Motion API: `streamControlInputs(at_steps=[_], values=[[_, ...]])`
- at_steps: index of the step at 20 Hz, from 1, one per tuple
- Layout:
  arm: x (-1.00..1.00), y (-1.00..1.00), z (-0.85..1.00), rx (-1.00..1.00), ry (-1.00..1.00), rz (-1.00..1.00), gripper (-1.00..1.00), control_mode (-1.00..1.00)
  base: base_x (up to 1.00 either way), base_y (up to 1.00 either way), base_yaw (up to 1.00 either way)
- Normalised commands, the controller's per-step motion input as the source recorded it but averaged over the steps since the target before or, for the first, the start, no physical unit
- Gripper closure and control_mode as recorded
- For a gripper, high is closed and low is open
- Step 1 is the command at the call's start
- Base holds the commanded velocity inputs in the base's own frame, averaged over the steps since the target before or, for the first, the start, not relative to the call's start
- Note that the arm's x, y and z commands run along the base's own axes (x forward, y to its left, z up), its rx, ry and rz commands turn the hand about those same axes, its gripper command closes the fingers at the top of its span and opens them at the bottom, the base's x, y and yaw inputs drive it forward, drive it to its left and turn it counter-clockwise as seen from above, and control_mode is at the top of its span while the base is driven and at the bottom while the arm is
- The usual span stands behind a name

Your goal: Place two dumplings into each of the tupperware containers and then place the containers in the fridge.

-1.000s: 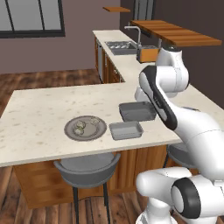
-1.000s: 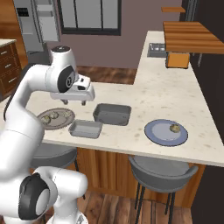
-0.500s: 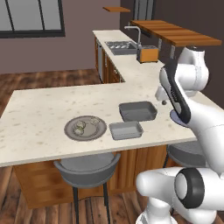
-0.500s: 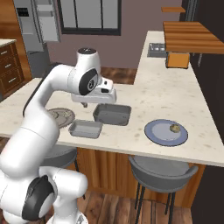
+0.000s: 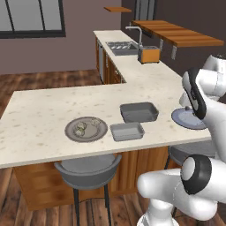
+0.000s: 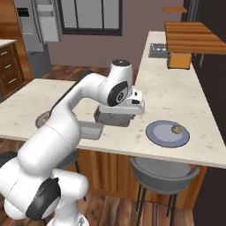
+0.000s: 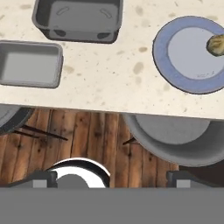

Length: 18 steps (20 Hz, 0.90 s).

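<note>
The hand (image 6: 132, 102) hung over the surface (image 5: 44, 114) near its front edge, and I could not tell how wide it stood. Both containers (image 5: 139, 112) (image 5: 126, 131) sat empty there, with dumplings (image 5: 80, 128) on the grey plate (image 5: 86, 129) just beside them.

A blue-grey round plate (image 7: 188, 54) is seen on the speckled counter (image 5: 44, 114), a brownish lump (image 7: 215, 44) at its three o'clock rim. Grey stools (image 7: 175, 140) are tucked beneath. An orange box (image 5: 149, 54) stands beside the sink (image 5: 120, 45).
</note>
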Motion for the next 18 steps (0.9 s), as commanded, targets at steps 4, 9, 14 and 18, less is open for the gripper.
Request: streamControlInputs(at_steps=[4,9,14,18], values=[[0.25,-0.89,-0.29,0.0,0.08,0.0,-1.0,-1.0,0.0,0.0,0.0],[0.43,-0.62,-0.22,0.0,0.11,-0.12,-1.0,-1.0,0.0,0.0,0.0],[0.65,-0.09,-0.33,0.0,0.06,-0.38,-1.0,-1.0,0.0,0.0,0.0],[0.73,-0.18,-0.42,0.01,0.04,-0.47,-1.0,-1.0,0.0,0.0,0.0]])
